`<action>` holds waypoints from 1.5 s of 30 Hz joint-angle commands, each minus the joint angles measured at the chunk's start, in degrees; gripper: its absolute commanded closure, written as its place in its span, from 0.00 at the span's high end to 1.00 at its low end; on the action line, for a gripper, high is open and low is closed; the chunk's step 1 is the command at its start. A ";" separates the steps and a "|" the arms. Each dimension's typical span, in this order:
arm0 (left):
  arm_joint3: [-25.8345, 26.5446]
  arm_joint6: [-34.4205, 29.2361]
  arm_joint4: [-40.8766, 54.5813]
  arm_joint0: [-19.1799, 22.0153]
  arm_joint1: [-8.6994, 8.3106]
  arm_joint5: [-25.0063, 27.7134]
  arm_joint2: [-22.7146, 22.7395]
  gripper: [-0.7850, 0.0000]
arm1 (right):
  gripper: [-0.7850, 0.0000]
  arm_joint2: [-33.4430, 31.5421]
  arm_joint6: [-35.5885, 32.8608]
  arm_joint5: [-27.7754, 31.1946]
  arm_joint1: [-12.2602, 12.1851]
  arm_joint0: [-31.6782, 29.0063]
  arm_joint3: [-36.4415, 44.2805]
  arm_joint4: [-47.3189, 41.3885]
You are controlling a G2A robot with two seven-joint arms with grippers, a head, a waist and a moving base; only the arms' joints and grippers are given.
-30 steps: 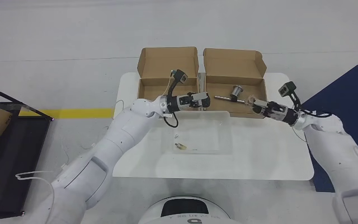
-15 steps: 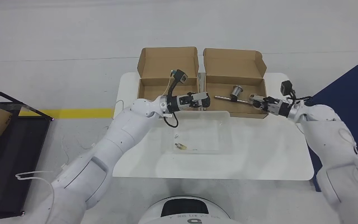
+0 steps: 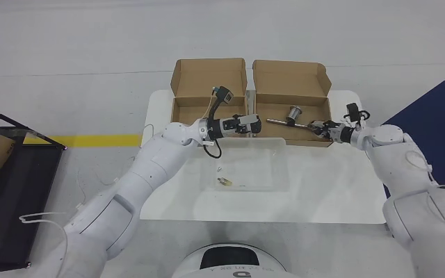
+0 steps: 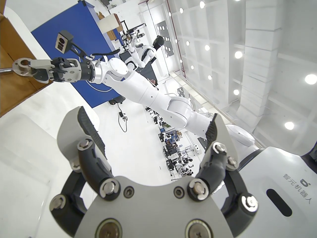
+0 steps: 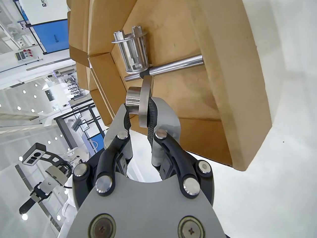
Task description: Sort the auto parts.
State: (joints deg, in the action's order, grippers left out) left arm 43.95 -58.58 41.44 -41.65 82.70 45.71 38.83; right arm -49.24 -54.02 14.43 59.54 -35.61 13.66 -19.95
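right box: sleeve, rod in; right gripper jaws clamp flanged disc; left gripper jaws wide, empty; tray part pending

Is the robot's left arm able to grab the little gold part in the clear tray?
Probably yes. The left gripper is open and empty, the little gold part lies uncovered in the clear tray, and nothing stands between them.
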 commanded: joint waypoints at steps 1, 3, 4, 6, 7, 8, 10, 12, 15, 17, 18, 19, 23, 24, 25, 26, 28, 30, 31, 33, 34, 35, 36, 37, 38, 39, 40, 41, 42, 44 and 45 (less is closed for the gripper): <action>0.00 0.00 0.00 0.00 0.00 0.00 0.00 1.00 | 0.16 -0.03 -0.06 0.04 0.25 0.24 -0.36 0.25; 0.00 0.00 0.00 0.00 0.00 0.00 0.00 1.00 | 0.24 -0.07 -0.15 -0.11 0.43 0.50 -0.73 0.54; 0.00 0.00 0.00 0.00 0.00 0.00 0.00 1.00 | 0.26 -0.12 -0.21 -0.11 0.52 0.61 -0.85 0.64; 0.00 0.00 0.00 0.00 0.00 0.00 0.00 1.00 | 0.31 -0.18 -0.24 -0.21 0.67 0.79 -1.03 0.95; 0.00 0.00 0.00 0.00 0.00 0.00 0.00 1.00 | 0.36 -0.18 -0.13 -0.16 0.73 0.89 -1.02 1.19; 0.00 0.00 0.00 0.00 0.00 0.00 0.00 1.00 | 0.36 -0.20 -0.15 0.15 0.79 0.95 -0.95 1.39; 0.00 0.00 0.00 0.00 0.00 0.00 0.00 1.00 | 0.33 -0.71 -0.94 2.04 0.83 0.99 -0.65 0.71; 0.00 0.00 0.00 0.00 0.00 0.00 0.00 1.00 | 0.32 -1.84 -3.45 5.99 0.70 0.85 -0.07 -1.37; 0.00 0.00 0.00 0.00 0.00 0.00 0.00 1.00 | 0.33 -4.10 -8.03 13.89 0.19 0.17 0.94 -5.48; 0.00 0.00 0.00 0.00 0.00 0.00 0.00 1.00 | 0.36 -6.00 -11.82 19.86 -0.28 -0.67 2.10 -9.09; 0.00 0.00 0.00 0.00 0.00 0.00 0.00 1.00 | 0.36 -6.94 -13.40 22.42 -0.59 -1.20 2.47 -10.73; 0.00 0.00 0.00 0.00 0.00 0.00 0.00 1.00 | 0.36 -7.75 -12.91 22.93 -0.88 -1.84 4.51 -12.23; 0.00 0.00 0.00 0.00 0.00 0.00 0.00 1.00 | 0.45 -10.87 -10.80 25.05 -3.41 -7.86 17.09 -15.71; 0.00 0.00 0.00 0.00 0.00 0.00 0.00 1.00 | 0.56 -11.94 -9.99 25.86 -4.26 -9.75 21.00 -16.36; 0.00 0.00 0.00 0.00 0.00 0.00 0.00 1.00 | 0.78 -12.93 -9.40 26.46 -5.14 -11.76 24.56 -16.51; 0.00 0.00 0.00 0.00 0.00 0.00 0.00 1.00 | 0.88 -13.78 -9.09 26.76 -5.98 -13.81 28.58 -16.54; 0.00 0.00 0.00 0.00 0.00 0.00 0.00 1.00 | 1.00 -15.80 -8.34 27.51 -7.64 -17.60 35.74 -16.56; 0.00 0.00 0.00 0.00 0.00 0.00 0.00 1.00 | 1.00 -17.21 -7.93 27.92 -8.81 -20.57 40.96 -16.93; 0.00 0.00 0.00 0.00 0.00 0.00 0.00 1.00 | 1.00 -17.21 -7.93 27.92 -8.81 -20.57 40.96 -16.93; 0.00 0.00 0.00 0.00 0.00 0.00 0.00 1.00 | 1.00 -17.21 -7.93 27.92 -8.81 -20.57 40.96 -16.93; 0.00 0.10 -0.61 0.01 -0.06 -0.11 -0.01 1.00 | 1.00 -17.21 -7.93 27.92 -8.81 -20.57 40.96 -16.93; 0.12 1.18 -2.78 0.17 -0.41 -0.09 0.46 1.00 | 1.00 -17.21 -7.93 27.92 -8.81 -20.57 40.96 -16.93; 0.25 2.77 -4.69 0.13 -0.99 0.70 1.59 1.00 | 1.00 -17.21 -7.93 27.92 -8.81 -20.57 40.96 -16.93; 0.82 3.90 -6.26 -0.57 -1.64 1.33 2.68 1.00 | 1.00 -17.21 -7.93 27.92 -8.81 -20.57 40.96 -16.93; 1.16 4.89 -9.47 -0.79 -2.53 2.14 3.95 1.00 | 1.00 -17.21 -7.93 27.92 -8.81 -20.57 40.96 -16.93; 1.02 6.89 -15.41 -0.78 -3.62 3.13 5.29 1.00 | 1.00 -17.21 -7.93 27.92 -8.81 -20.57 40.96 -16.93; 2.28 9.22 -20.91 -1.43 -4.57 2.79 6.35 1.00 | 1.00 -17.21 -7.93 27.92 -8.81 -20.57 40.96 -16.93; 4.28 11.32 -26.65 -2.26 -5.62 1.86 7.59 1.00 | 1.00 -17.21 -7.93 27.92 -8.81 -20.57 40.96 -16.93; 6.77 13.63 -31.70 -3.55 -6.75 0.13 9.26 1.00 | 1.00 -17.21 -7.93 27.92 -8.81 -20.57 40.96 -16.93; 14.41 17.16 -40.91 -7.53 -9.05 -4.79 12.97 1.00 | 1.00 -17.21 -7.93 27.92 -8.81 -20.57 40.96 -16.93; 19.46 17.85 -43.94 -10.33 -10.14 -7.12 14.96 1.00 | 1.00 -17.21 -7.93 27.92 -8.81 -20.57 40.96 -16.93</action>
State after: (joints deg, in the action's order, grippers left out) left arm 56.51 -42.09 4.12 -48.44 73.97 42.01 51.19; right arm -66.44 -61.96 42.35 50.73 -56.18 54.62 -36.89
